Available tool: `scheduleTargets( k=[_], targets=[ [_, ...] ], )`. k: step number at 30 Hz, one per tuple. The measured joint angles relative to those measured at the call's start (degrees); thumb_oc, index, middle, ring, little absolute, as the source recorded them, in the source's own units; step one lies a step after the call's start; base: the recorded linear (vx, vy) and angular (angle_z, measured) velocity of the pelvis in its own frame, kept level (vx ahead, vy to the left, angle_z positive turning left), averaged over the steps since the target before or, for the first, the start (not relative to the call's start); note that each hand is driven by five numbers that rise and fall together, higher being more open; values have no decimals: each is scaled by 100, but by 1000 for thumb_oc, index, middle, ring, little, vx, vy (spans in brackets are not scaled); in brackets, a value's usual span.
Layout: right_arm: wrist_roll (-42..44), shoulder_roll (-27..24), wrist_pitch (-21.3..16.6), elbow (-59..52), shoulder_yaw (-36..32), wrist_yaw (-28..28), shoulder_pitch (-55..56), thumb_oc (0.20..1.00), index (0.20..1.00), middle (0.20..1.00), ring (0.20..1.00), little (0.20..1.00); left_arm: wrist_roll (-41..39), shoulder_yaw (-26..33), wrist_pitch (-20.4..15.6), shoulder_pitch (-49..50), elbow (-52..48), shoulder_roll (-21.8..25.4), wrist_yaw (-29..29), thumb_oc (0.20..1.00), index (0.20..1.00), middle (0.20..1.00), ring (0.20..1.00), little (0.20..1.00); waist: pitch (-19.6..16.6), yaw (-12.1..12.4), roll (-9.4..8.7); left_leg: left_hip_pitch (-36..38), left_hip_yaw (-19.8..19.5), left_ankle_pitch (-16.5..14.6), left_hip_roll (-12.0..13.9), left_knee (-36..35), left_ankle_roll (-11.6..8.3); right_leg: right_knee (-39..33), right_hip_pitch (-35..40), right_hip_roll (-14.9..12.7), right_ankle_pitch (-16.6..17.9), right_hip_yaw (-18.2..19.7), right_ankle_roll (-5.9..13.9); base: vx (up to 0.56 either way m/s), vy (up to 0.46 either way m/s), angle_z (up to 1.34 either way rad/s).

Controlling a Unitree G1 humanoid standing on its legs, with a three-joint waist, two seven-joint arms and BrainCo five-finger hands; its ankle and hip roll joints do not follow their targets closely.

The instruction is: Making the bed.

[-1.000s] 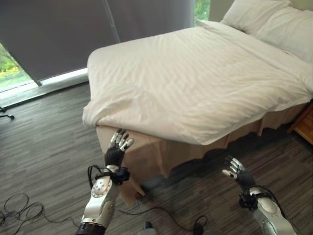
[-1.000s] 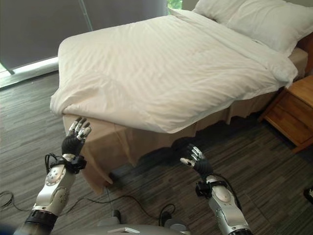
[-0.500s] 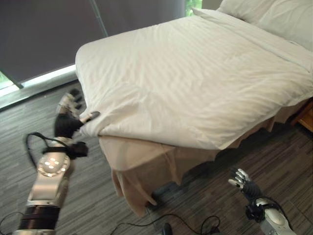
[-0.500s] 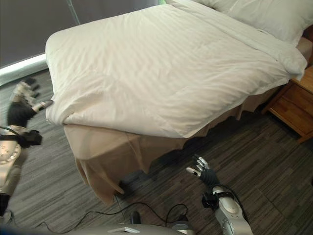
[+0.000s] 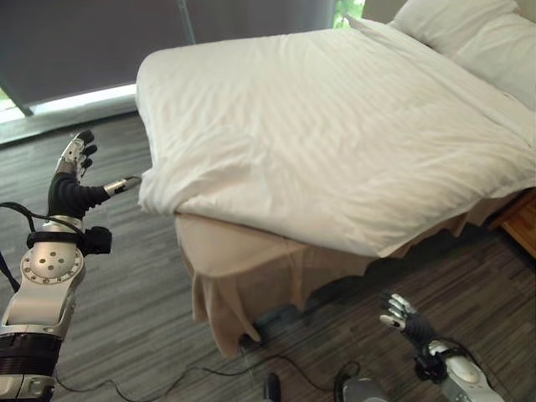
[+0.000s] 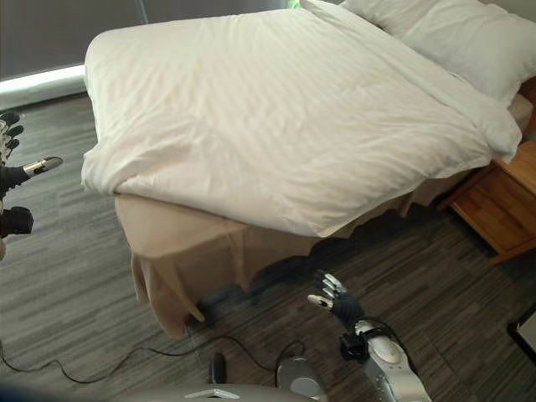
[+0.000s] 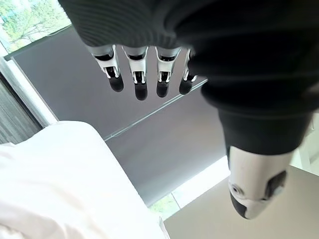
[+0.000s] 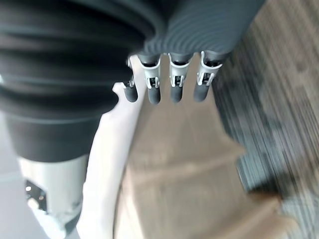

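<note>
A white duvet point(image 5: 335, 134) lies spread across the bed point(image 6: 193, 251), its near corner bunched and hanging short of the beige bed skirt point(image 5: 243, 276), which is bared along the foot and the near side. Two white pillows point(image 6: 452, 38) are stacked at the head, beside a wooden nightstand point(image 6: 502, 205).

The robot's left hand point(image 5: 71, 188) is raised just beside the duvet's bunched corner, fingers straight and spread and thumb pointing toward the fabric, holding nothing; its wrist view shows the fingers extended with the white cover below them. That placement reads as a reach for the corner, presumably to pull it out square and down over the skirt.

The right hand point(image 6: 335, 303) hangs low over the dark plank floor point(image 5: 126, 335) near the bed's side, well apart from the duvet edge above it, fingers loosely extended and empty. It looks parked there to stay clear while the left does the work, or to be ready for the long side edge.

The cover already lies largely smooth; judging by the uneven hem, straightening the foot corner is what remains.
</note>
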Motion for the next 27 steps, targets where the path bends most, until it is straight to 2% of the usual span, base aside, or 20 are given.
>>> scheduleTargets(
  k=[1,4,6,7,8,9,11,12,14,16,17,18,19,21,22,24,25,26,27],
  targets=[
    [-1,18,1,19,-12,-3,16,1000,1000,1000,1000,1000,-1,226,11,175,-2,-4,17,1000,1000,1000,1000,1000,35,84,-102,44,-28,-8,-108,-1,-6,-168,5,-154,239,-372,-168,0,0,34],
    [-2,19,3,127,-46,-15,41,1000,1000,1000,1000,1000,-4,354,16,235,-6,-2,64,1000,1000,1000,1000,1000,77,304,-95,162,-96,-68,-92,0,-98,-364,198,-167,700,-470,-36,70,-192,24],
    [-5,-50,19,138,-51,0,-92,1000,1000,1000,1000,1000,9,407,6,282,-5,-33,58,1000,1000,1000,1000,1000,149,427,81,208,-220,-149,106,-37,-208,-503,475,20,776,-675,-95,109,-265,26],
    [-7,-130,35,78,-56,24,-54,1000,1000,1000,1000,1000,43,318,10,198,111,-6,-34,1000,1000,1000,1000,1000,158,301,161,185,-410,-179,189,-22,-253,-667,700,76,776,-862,-217,1,-26,122],
    [-6,-266,22,-94,-76,43,90,1000,1000,1000,1000,1000,44,-53,51,-149,415,339,-120,1000,1000,1000,1000,1000,139,102,81,106,-528,-179,257,60,-266,-1083,1019,51,796,-1244,-308,16,-14,131],
    [-6,-319,25,-97,-165,57,68,1000,1000,1000,1000,1000,43,-60,67,-218,452,431,-123,1000,1000,1000,1000,1000,163,113,35,86,-417,-169,336,91,-260,-1115,1007,89,829,-1286,-335,61,-20,96],
    [-5,-457,23,-83,-416,46,-34,1000,1000,1000,1000,1000,42,-199,100,-276,613,575,-215,1000,1000,1000,1000,1000,183,172,188,135,-195,-62,510,37,-299,-1115,1009,226,816,-1342,-432,94,-1,10],
    [0,-491,23,-108,-522,39,-90,1000,1000,1000,1000,1000,42,-718,138,-675,1261,836,-350,1000,1000,1000,1000,1000,210,137,256,237,-152,-50,523,13,-310,-1118,1099,253,809,-1341,-443,77,29,0],
    [4,-495,16,-127,-507,41,-106,1000,1000,1000,1000,1000,43,-706,216,-831,1535,863,-407,1000,1000,1000,1000,1000,200,60,279,323,-46,-58,525,10,-322,-1119,1144,238,790,-1286,-438,50,33,-16],
    [3,-451,36,-123,-391,58,-63,1000,1000,1000,1000,1000,202,-1160,333,-1474,1920,1041,-503,1000,1000,1000,1000,1000,202,3,292,322,-22,-88,510,9,-369,-1118,1125,228,791,-1245,-437,34,39,-12],
    [6,-438,34,-121,-349,68,-2,1000,1000,1000,1000,1000,302,-1286,328,-1658,2011,1062,-520,1000,1000,1000,1000,1000,199,-105,275,320,11,-107,495,6,-397,-1121,1107,214,792,-1210,-434,22,49,-2],
    [6,-437,35,-117,-329,69,-1,1000,1000,1000,1000,1000,345,-1368,335,-1765,2076,1072,-531,1000,1000,1000,1000,1000,198,-110,276,318,23,-107,492,7,-400,-1119,1111,209,792,-1215,-434,-15,34,-10],
    [5,-398,63,-110,-192,123,28,1000,1000,1000,1000,1000,574,-1891,396,-2477,2513,1133,-564,1000,1000,1000,1000,1000,188,-153,265,299,80,-113,469,6,-442,-1135,1065,180,811,-1185,-397,-42,52,-13],
    [5,-348,62,-96,-79,129,86,1000,1000,1000,1000,1000,1011,-2457,464,-3170,2898,1170,-580,1000,1000,1000,1000,1000,163,-253,236,218,146,-124,432,-17,-460,-1148,940,141,825,-1100,-373,-76,62,-21],
    [5,-328,63,-108,-1,132,159,1000,1000,1000,1000,1000,1247,-3178,558,-3958,3167,1208,-576,1000,1000,1000,1000,1000,136,-248,189,50,227,-106,404,-22,-465,-1146,744,113,867,-1036,-347,-71,48,-24],
    [12,-279,66,-108,0,131,161,1000,1000,1000,1000,1000,1374,-3561,534,-4601,3359,1204,-569,1000,1000,1000,1000,1000,124,-314,182,-219,287,-38,364,-15,-453,-1123,461,73,973,-968,-296,-60,40,-20],
    [12,-274,82,-102,1,129,138,1000,1000,1000,1000,1000,1387,-3588,531,-4750,3426,1209,-569,1000,1000,1000,1000,1000,132,-402,193,-317,287,14,333,4,-428,-1118,340,46,1049,-963,-280,-134,79,-11],
    [23,-273,86,-102,9,117,157,1000,1000,1000,1000,1000,1389,-3857,515,-5011,3572,1157,-557,1000,1000,1000,1000,1000,149,-601,198,-423,306,38,300,5,-413,-1118,209,21,1079,-944,-279,-99,56,-6],
    [63,-283,79,-108,22,106,209,1000,1000,1000,1000,1000,1377,-4146,508,-5385,3874,977,-543,1000,1000,1000,1000,1000,132,-675,206,-546,344,61,287,5,-407,-1119,80,-2,1105,-927,-262,-131,77,-4]
  ],
)
